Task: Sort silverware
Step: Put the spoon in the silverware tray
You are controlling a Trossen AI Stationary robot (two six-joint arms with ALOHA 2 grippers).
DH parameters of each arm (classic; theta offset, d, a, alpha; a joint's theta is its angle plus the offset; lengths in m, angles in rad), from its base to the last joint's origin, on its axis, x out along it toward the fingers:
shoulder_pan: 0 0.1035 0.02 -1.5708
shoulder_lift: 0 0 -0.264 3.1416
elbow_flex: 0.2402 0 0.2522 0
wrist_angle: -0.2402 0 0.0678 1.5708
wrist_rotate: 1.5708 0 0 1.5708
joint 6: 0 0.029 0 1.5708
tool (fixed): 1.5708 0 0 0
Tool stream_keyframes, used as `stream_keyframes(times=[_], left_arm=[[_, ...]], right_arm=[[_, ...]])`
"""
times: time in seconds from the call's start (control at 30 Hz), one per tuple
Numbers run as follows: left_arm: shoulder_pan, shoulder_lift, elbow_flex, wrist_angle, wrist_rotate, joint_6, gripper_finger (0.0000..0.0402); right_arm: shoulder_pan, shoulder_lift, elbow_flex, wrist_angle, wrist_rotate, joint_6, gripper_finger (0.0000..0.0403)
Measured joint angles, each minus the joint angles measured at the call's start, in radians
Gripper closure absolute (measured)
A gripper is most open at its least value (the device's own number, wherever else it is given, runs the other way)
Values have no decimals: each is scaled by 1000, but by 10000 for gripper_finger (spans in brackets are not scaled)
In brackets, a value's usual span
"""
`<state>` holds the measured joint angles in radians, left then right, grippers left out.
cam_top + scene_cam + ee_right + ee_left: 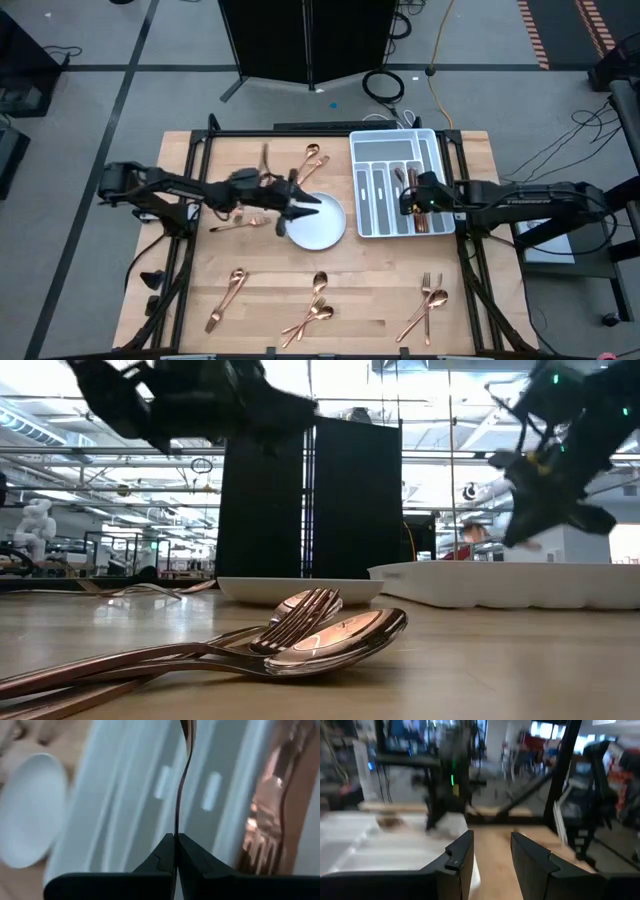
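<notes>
The left arm reaches across the worktop [200,300] from its left side, lying nearly level, with the left gripper [300,210] over the far-left rim of the round white plate [322,232]. Its jaws stand apart with nothing between them. The right arm comes in from the right, with the right gripper [408,197] above the white divided tray [372,148]. Its jaws are pinched tight on a thin copper piece [181,785], seen edge-on in the right wrist view. Its long axis runs straight out from the jaws over the tray's compartments; the far end is cut off, so I cannot tell what kind of utensil it is. More copper forks [265,830] lie in a tray compartment beside it. Loose silverware [318,300] lies in small heaps along the worktop's near edge, and a few pieces [312,157] lie beyond the plate. The left wrist view is blurred.
</notes>
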<state>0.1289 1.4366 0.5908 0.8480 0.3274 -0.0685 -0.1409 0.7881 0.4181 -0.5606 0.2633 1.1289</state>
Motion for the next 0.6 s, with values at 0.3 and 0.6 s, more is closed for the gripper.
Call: stream_keyframes(times=[0.3, 0.6], left_arm=[[-14, -147, -42, 21, -5, 22, 279], [-23, -130, -42, 23, -31, 31, 279]], right_arm=[[-31, 2, -133, 168, -33, 58, 403], [-48, 75, -144, 200, -36, 73, 403]])
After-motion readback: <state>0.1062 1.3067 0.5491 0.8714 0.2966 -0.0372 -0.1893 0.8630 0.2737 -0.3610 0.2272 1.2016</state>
